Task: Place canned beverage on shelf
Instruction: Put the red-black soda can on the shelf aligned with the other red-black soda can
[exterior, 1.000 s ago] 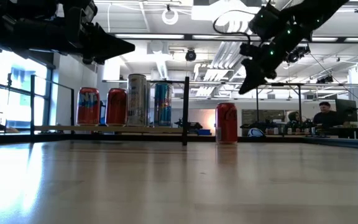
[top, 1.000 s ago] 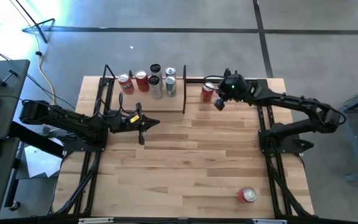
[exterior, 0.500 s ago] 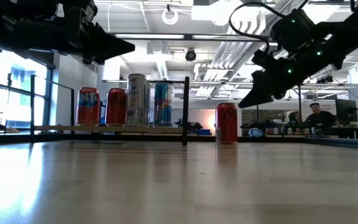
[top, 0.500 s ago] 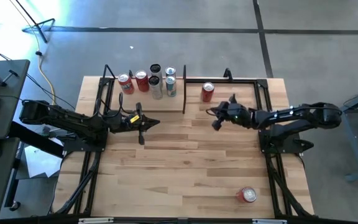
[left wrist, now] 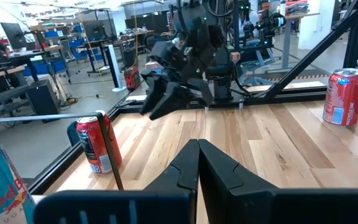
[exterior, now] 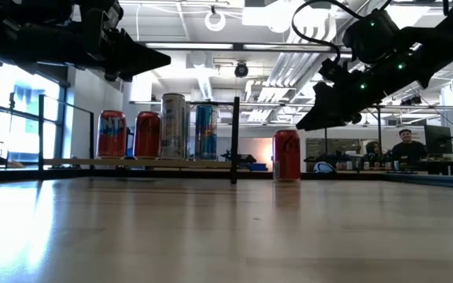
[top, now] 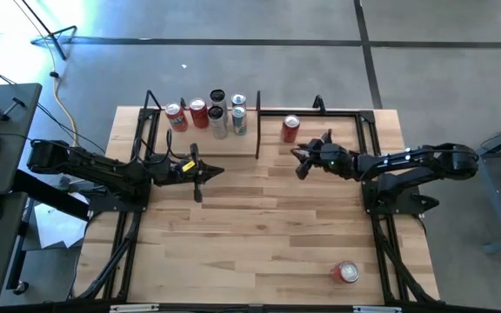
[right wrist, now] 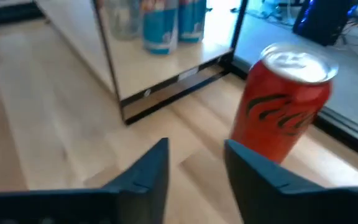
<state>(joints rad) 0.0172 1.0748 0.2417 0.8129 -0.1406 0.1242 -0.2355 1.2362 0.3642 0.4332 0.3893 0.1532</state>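
A red canned beverage stands upright on the tabletop, just right of the shelf's end panel. It also shows in the low view and the right wrist view. The shelf is a pale wood platform at the far left-centre and carries several upright cans. My right gripper hangs open above the table, a little nearer than the red can and pointing toward it at a slant; nothing is between its fingers. My left gripper waits shut in front of the shelf, level.
Another red can stands near the table's near right corner. Black frame rails run along the table's sides and far edge. Bare planks lie between the arms. People sit at desks in the room beyond.
My right gripper has come down and toward the table's near edge, from above and just right of the red can to a spot in front of it. It has tipped up from steeply downward to a shallow slant, and its fingers have parted. The can has stayed put.
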